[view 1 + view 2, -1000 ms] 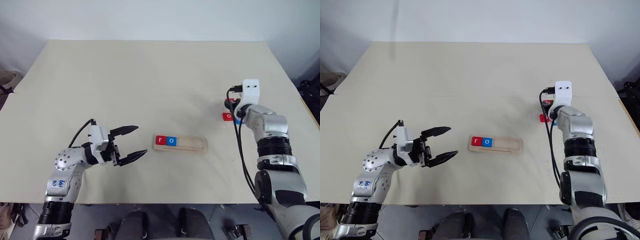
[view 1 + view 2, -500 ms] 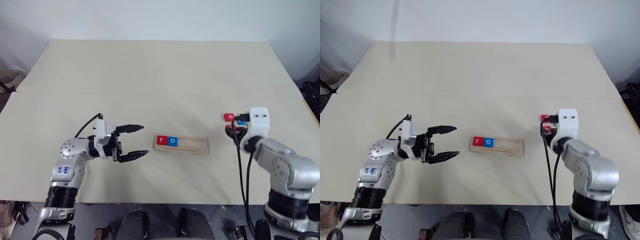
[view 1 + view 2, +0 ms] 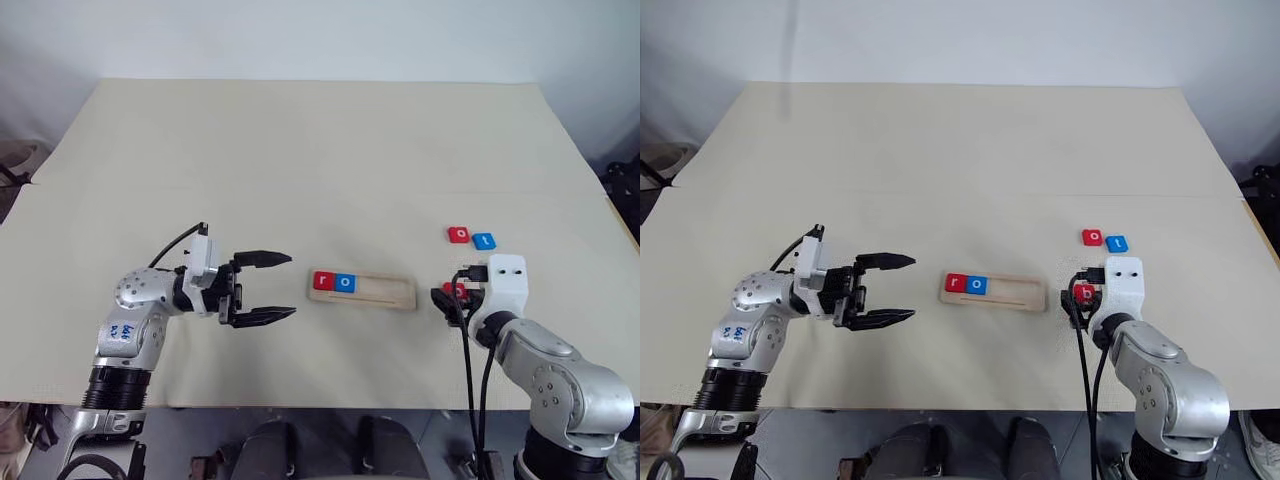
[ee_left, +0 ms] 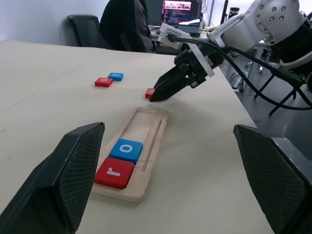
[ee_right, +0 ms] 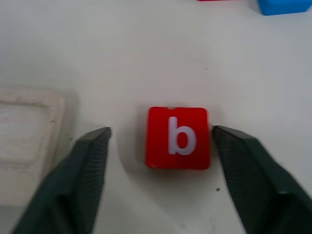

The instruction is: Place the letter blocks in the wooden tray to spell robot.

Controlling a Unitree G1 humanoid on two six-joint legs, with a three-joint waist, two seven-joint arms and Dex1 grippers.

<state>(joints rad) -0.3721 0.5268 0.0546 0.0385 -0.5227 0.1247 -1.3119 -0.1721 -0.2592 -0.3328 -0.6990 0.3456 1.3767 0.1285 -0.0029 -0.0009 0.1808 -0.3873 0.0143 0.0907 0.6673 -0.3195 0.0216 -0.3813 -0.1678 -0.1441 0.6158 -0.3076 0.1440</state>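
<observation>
The wooden tray (image 3: 385, 291) lies at the table's middle with a red r block (image 3: 322, 281) and a blue o block (image 3: 345, 283) at its left end. A red b block (image 5: 178, 138) rests flat on the table just right of the tray. My right gripper (image 3: 447, 298) is open, one finger on each side of the b block, not touching it. Farther back on the right lie a red o block (image 3: 458, 235) and a blue t block (image 3: 484, 241). My left gripper (image 3: 291, 285) hangs open and empty left of the tray, pointing at it.
The beige table (image 3: 300, 160) stretches wide behind the tray. Its front edge runs close beneath both arms. Off the table's right side, in the left wrist view, stand a dark chair (image 4: 90, 30) and a lit monitor (image 4: 181, 9).
My right arm pulled back toward me with the red b block, away from the o and t blocks, to just right of the tray. Its fingers then opened. The left gripper stayed put.
</observation>
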